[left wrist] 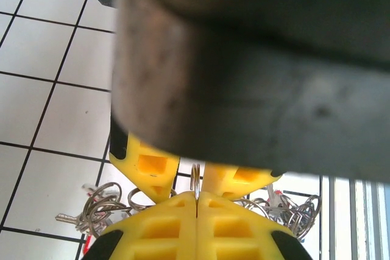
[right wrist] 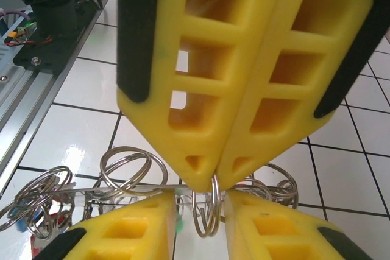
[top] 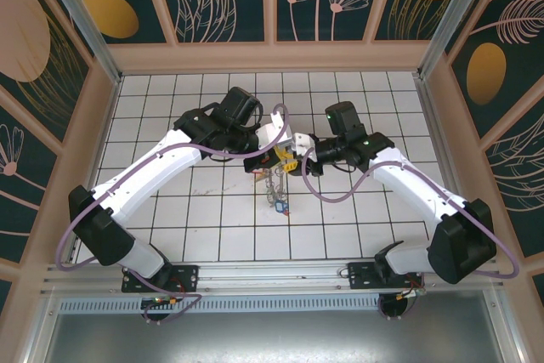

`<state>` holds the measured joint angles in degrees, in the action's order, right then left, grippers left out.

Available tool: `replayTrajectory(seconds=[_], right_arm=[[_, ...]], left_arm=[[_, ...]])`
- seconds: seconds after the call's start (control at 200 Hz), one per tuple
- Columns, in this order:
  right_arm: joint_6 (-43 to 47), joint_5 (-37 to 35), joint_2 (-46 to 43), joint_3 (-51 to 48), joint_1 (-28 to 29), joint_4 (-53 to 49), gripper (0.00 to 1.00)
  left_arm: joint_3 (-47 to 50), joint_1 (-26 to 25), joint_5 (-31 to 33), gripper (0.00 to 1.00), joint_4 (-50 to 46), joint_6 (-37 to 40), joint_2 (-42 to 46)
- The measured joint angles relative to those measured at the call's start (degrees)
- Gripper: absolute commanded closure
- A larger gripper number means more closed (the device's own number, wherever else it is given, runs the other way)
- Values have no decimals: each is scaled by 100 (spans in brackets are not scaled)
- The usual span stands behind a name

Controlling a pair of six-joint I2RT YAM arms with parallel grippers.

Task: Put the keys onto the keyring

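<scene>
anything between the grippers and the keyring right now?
Nothing visible does. The right gripper is part open around a silver loop of the keyring, and the left gripper is shut on the same loop from the opposite side. The other rings and keys hang off to the sides.

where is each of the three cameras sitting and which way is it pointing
Top external: fixed above and behind the arm bases, looking down on the tiled table; both white arms meet at centre, the keyring hanging below them.
Left wrist: on the left arm, looking along its yellow fingers, shut on a thin ring; a dark blurred part covers the top.
Right wrist: on the right arm, looking down its part-open fingers at the table.
Shared: both wrist views show the opposite gripper's yellow fingers and the wire rings.
</scene>
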<state>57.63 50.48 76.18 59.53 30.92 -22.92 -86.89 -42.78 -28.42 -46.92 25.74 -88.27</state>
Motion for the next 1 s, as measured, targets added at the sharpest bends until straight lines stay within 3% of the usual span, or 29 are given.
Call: replayTrajectory(seconds=[0.45, 1.001], right_arm=[[48, 44, -66, 33, -249, -122, 66], [-208, 367, -92, 33, -254, -63, 69]], left_arm=[[79, -4, 50, 100, 17, 240, 4], [109, -4, -46, 100, 76, 275, 48]])
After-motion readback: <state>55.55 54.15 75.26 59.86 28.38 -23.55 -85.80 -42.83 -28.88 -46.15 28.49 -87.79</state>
